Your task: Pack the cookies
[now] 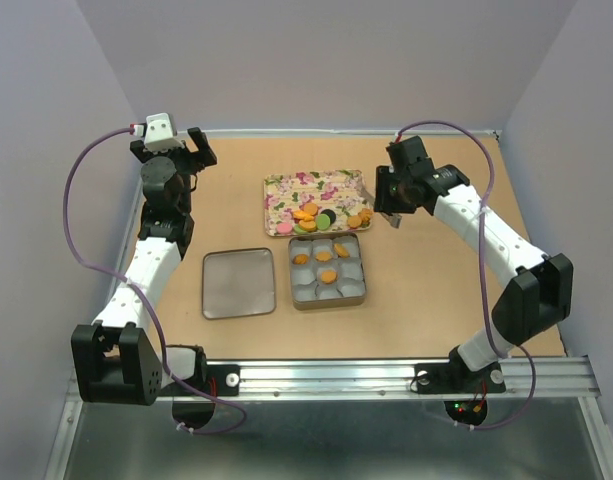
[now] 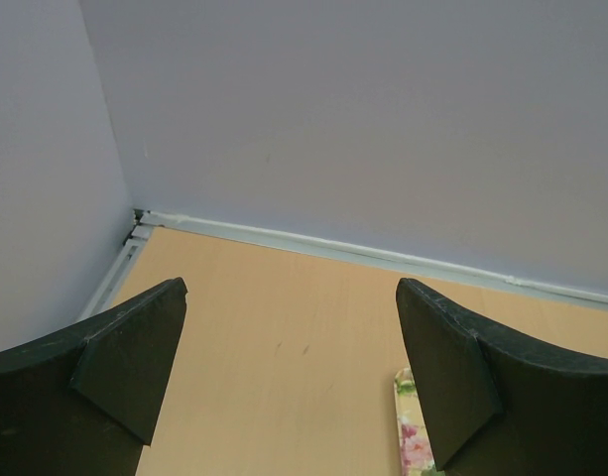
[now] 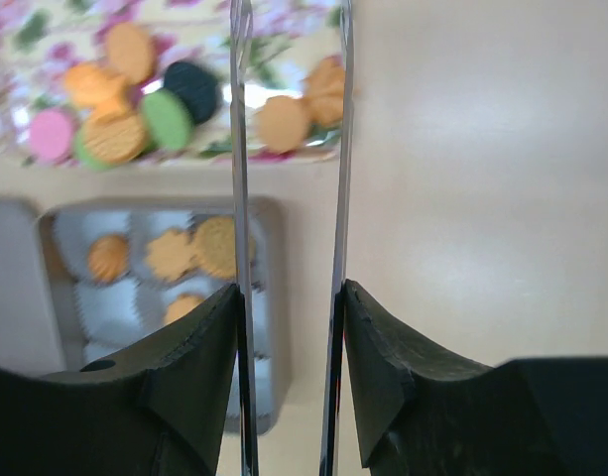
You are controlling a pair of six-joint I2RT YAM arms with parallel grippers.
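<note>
Top external shows you the cookies (image 1: 329,217) spread on the floral tray (image 1: 286,192), four already in the tin (image 1: 362,288), with the left gripper (image 1: 171,149) spread wide and the right gripper (image 1: 390,213) clamping metal tongs (image 3: 289,198).

A light brown table (image 1: 406,320) carries three things, all near its middle. Toward the far side lies a floral tray (image 1: 286,190), rectangular and flat, with cookies (image 1: 321,216) spread along its near edge. Just in front of the tray, nearly touching its near edge, sits a square tin (image 1: 364,272), open on top and lined with white paper cups (image 1: 306,290); several of the cups hold an orange cookie. To the left of the tin, just beside it but apart, the tin's square lid (image 1: 238,283) lies flat on the table. A metal rail (image 1: 386,375) runs along the table's near edge.
</note>
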